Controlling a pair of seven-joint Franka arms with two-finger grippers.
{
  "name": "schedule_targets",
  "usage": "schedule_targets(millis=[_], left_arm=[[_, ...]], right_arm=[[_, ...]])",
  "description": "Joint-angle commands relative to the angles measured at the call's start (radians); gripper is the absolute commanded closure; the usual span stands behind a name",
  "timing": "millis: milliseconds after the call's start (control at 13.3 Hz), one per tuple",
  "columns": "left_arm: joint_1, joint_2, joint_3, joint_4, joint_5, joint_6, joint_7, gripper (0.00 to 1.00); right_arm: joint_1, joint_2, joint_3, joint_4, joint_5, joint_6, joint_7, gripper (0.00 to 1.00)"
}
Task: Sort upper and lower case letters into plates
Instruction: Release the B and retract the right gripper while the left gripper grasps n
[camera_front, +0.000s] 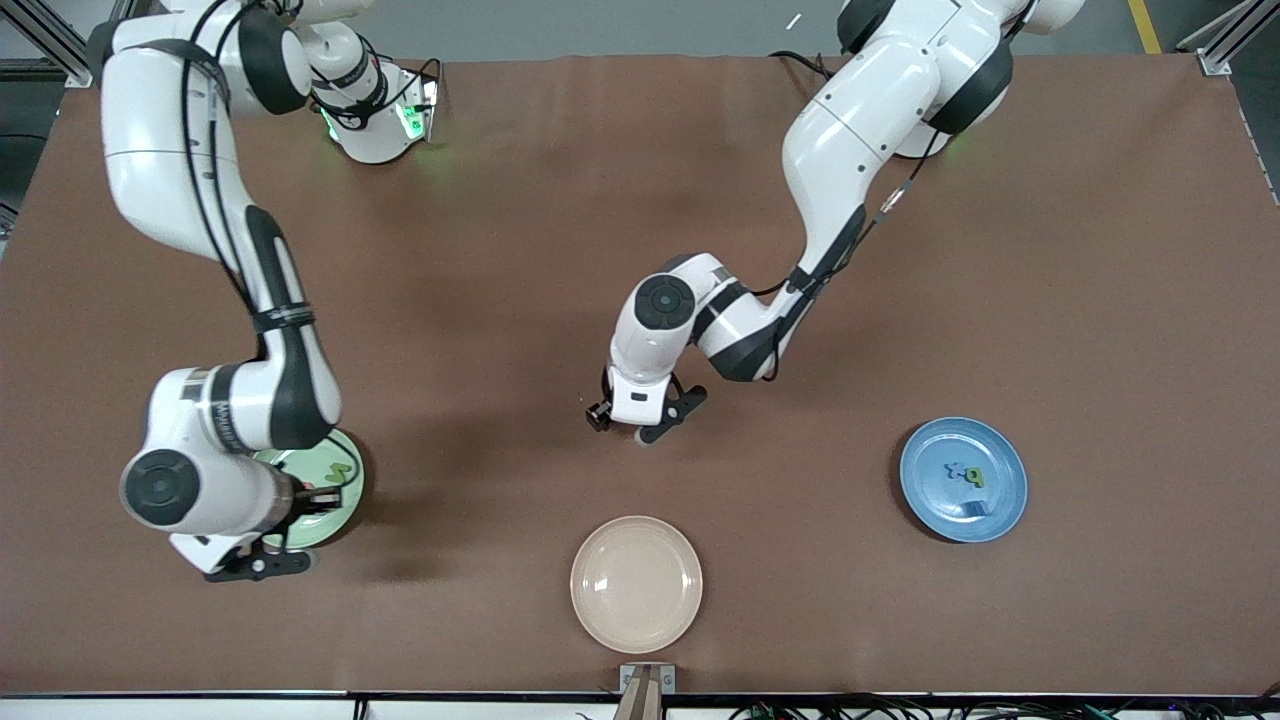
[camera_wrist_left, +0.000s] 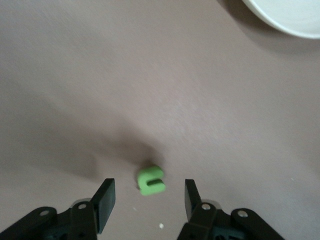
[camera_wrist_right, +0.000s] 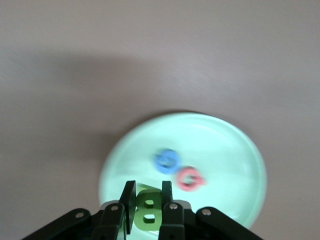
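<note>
Right gripper (camera_wrist_right: 148, 202): pinches green letter B (camera_wrist_right: 148, 211) over glossy mint plate (camera_wrist_right: 240, 150). Left gripper (camera_wrist_left: 148, 197): fingers spread around small green letter (camera_wrist_left: 150, 180) on matte brown table (camera_wrist_left: 150, 75).

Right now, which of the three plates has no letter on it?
The cream-beige plate, the one nearest the front camera, is bare. The mint green plate under the right gripper and the blue plate both hold letters.

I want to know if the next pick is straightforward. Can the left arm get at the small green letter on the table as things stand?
Probably yes. The left gripper hangs open right over the green letter, which lies alone on bare table between the fingers, with nothing in the way. The right gripper is over the mint plate, holding a green B.
</note>
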Motion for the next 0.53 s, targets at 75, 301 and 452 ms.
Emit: schedule_targets(millis=[75, 301, 452], left_arm=[[-0.018, 0.04, 0.014, 0.073, -0.017, 0.007, -0.005, 0.43], [-0.054, 0.07, 0.057, 0.093, -0.017, 0.007, -0.007, 0.44], [-0.059, 0.086, 0.067, 0.098, -0.017, 0.004, -0.007, 0.45]], right_arm=[[-0.074, -0.016, 0.02, -0.113, 0.007, -0.006, -0.166, 0.89], [-0.083, -0.01, 0.02, -0.154, 0.004, -0.003, -0.167, 0.26], [-0.077, -0.013, 0.02, -0.148, 0.002, 0.0, -0.166, 0.06]])
